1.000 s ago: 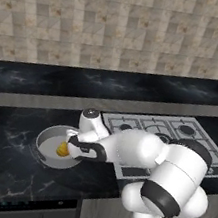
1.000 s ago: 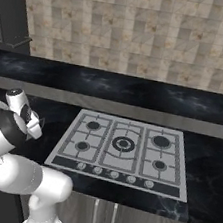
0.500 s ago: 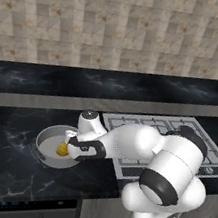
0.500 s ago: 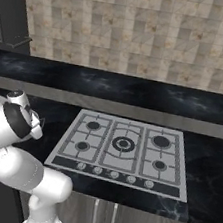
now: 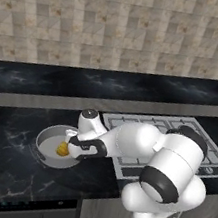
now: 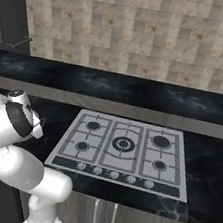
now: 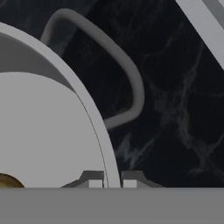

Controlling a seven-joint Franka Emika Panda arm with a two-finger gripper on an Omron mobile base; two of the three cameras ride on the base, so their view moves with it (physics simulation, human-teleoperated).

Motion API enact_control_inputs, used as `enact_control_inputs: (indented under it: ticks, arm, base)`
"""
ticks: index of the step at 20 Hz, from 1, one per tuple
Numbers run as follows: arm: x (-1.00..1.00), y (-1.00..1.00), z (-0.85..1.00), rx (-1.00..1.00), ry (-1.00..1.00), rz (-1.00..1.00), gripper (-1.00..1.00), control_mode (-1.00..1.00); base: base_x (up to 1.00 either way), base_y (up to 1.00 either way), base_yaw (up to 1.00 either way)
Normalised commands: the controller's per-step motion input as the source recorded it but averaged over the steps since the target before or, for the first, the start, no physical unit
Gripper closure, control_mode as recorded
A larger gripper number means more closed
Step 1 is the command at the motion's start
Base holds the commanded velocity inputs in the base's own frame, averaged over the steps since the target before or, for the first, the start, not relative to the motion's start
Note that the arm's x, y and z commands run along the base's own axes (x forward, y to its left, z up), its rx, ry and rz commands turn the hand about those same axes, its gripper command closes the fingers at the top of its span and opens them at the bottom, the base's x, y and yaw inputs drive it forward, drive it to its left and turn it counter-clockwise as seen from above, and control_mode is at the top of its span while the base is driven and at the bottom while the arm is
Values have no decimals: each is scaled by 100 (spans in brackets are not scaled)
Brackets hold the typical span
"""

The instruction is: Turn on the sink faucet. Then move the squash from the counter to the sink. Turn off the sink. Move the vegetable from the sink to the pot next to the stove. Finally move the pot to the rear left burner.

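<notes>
The round grey pot [image 5: 44, 139] sits on the black counter [image 5: 5, 133] just left of the stove [image 5: 177, 138]. The yellow squash [image 5: 63, 149] lies inside it, toward the right side. My gripper [image 5: 70, 142] reaches down over the pot's right rim. In the hand view, the gripper [image 7: 112, 180] is shut on the pot rim [image 7: 89, 111], one fingertip inside and one outside. The pot's loop handle [image 7: 129, 76] curves out over the counter just beyond. A sliver of the squash [image 7: 8, 181] shows at the lower left.
The grey gas cooktop [image 6: 123, 145] has several burners, its rear left burner [image 6: 93, 125] nearest the pot's side. A tiled wall runs behind the counter [image 6: 112, 86]. The stove's edge [image 7: 201, 26] crosses the top right of the hand view.
The jaws have closed onto the pot's right rim. The hand has settled slightly lower over the pot. The squash and the pot have not moved.
</notes>
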Motion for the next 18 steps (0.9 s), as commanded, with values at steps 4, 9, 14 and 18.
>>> enact_control_inputs:
  ticks: [4,9,14,18]
  arm:
    - [-2,-2,3,2,0,-8,100,-100]
    - [-20,-13,24,0,-4,-10,100,-100]
    - [-19,-29,43,1,-5,-12,100,-100]
    - [-11,-51,23,9,-1,-12,100,-100]
  base:
    - [0,0,0]
    - [0,0,0]
    - [0,0,0]
    - [0,0,0]
